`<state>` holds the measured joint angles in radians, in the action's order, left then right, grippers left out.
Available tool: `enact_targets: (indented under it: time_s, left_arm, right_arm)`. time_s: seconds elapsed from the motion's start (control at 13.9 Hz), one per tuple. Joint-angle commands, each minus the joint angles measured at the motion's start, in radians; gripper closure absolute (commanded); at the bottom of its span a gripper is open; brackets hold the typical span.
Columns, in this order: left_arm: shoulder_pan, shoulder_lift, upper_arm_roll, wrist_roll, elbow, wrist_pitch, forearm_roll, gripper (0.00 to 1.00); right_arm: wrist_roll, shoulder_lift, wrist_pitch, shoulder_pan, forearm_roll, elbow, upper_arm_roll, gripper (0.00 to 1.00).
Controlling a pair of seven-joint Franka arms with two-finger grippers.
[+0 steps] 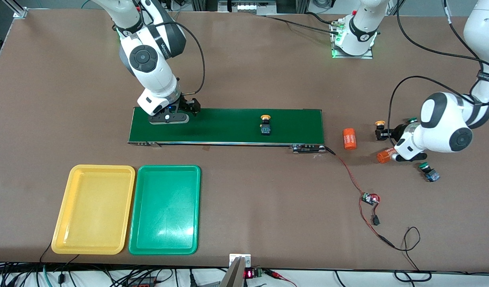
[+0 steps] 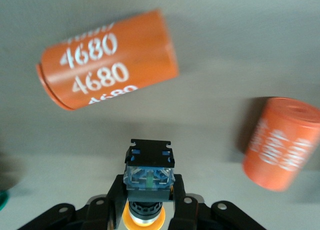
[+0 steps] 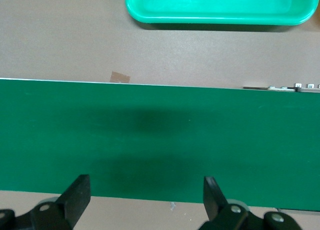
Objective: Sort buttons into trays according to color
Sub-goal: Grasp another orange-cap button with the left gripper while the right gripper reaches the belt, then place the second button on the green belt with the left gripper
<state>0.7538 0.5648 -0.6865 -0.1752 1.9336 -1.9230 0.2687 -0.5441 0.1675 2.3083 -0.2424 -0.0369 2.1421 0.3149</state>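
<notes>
left claw (image 2: 147, 210) is clamped on a yellow button (image 2: 148, 177) near the left arm's end of the worktop (image 1: 244, 71), close to two orange cylinders (image 2: 107, 59). another yellow button (image 1: 265, 124) sits on the green belt (image 1: 228, 126). a green button (image 1: 429, 171) lies on the worktop close by the left arm. right claw (image 3: 145, 197) hangs over the belt's other end, fingers wide apart and holding nothing. yellow tray (image 1: 93, 210) and green tray (image 1: 165, 210) lie side by side, nearer the front camera than the belt.
</notes>
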Motion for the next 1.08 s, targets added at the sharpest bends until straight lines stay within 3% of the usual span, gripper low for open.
enact_targets:
  time_s: [0.0, 0.14, 0.43, 0.65, 1.0]
  left_arm:
    - [-0.051, -0.023, -0.05, -0.004, -0.134, 0.16, 0.021, 0.84]
    - [-0.082, -0.023, -0.088, -0.013, -0.174, 0.196, 0.015, 0.87]
    - [-0.169, -0.013, -0.209, -0.209, -0.162, 0.197, 0.006, 0.89]
    - [-0.29, 0.01, -0.211, -0.312, -0.18, 0.174, 0.006, 0.89]
    - [-0.346, 0.062, -0.208, -0.331, -0.174, 0.112, 0.006, 0.89]
  right_arm:
    - [-0.034, 0.017, 0.002, -0.011, -0.015, -0.021, -0.002, 0.0]
    - [-0.054, 0.03, 0.002, -0.015, -0.017, -0.031, -0.002, 0.0]
    - [-0.056, 0.04, 0.002, -0.02, -0.017, -0.034, -0.002, 0.0]
    - [-0.057, 0.04, 0.003, -0.02, -0.017, -0.034, -0.002, 0.0]
    - [-0.057, 0.04, 0.003, -0.02, -0.018, -0.034, -0.002, 0.0]
